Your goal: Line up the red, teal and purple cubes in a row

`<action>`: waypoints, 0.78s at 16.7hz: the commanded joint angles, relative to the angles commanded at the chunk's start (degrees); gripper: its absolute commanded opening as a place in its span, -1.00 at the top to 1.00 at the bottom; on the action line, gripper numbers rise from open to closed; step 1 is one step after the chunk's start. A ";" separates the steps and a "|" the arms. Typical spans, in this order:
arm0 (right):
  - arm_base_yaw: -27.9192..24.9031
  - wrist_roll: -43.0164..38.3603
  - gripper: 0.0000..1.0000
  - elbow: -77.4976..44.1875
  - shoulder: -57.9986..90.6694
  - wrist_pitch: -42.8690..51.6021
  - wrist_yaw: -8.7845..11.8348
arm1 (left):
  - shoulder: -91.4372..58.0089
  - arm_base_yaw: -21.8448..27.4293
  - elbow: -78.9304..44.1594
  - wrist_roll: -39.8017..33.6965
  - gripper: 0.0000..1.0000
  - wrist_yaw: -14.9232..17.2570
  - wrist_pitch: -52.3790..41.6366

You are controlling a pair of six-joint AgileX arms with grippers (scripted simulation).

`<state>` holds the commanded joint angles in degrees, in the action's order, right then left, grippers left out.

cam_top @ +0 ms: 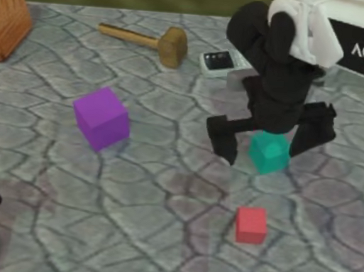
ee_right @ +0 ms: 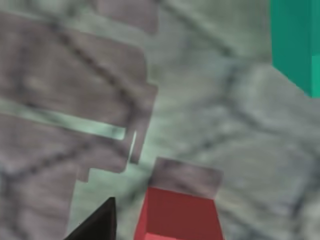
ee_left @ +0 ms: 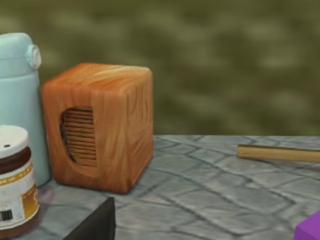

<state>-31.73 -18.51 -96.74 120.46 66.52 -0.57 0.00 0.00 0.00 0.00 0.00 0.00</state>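
Our right tool [cam_top: 270, 140] hangs wide open above the red cube, just down-table from the teal cube, and it looks light, rigid, easy to pinch by its flat sides.

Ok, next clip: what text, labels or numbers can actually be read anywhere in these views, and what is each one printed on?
"AGIL", white letters cut off by the picture's edge, on the black panel at the top view's far right.
Jar label in the left wrist view: a barcode and print, too small to read.
Small dark device beside the mallet: markings on its face, too blurred to read.
Nothing is printed on the cubes, wooden block or bottle.
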 joint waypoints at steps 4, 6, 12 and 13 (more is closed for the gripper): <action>4.68 12.57 -1.00 -9.13 6.50 2.88 0.29 | 0.00 0.00 0.00 0.00 -1.00 0.00 0.00; 6.22 16.04 -1.00 -12.08 8.37 3.64 0.35 | 0.00 0.00 0.00 0.00 -1.00 0.00 0.00; 6.48 16.99 -1.00 -12.74 8.78 3.56 0.32 | 0.00 0.00 0.00 0.00 -1.00 0.00 0.00; 6.54 16.95 -1.00 -12.08 9.03 2.79 0.34 | 0.00 0.00 0.00 0.00 -1.00 0.00 0.00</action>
<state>-25.20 -1.55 -108.81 129.50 69.30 -0.23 0.00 0.00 0.00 0.00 0.00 0.00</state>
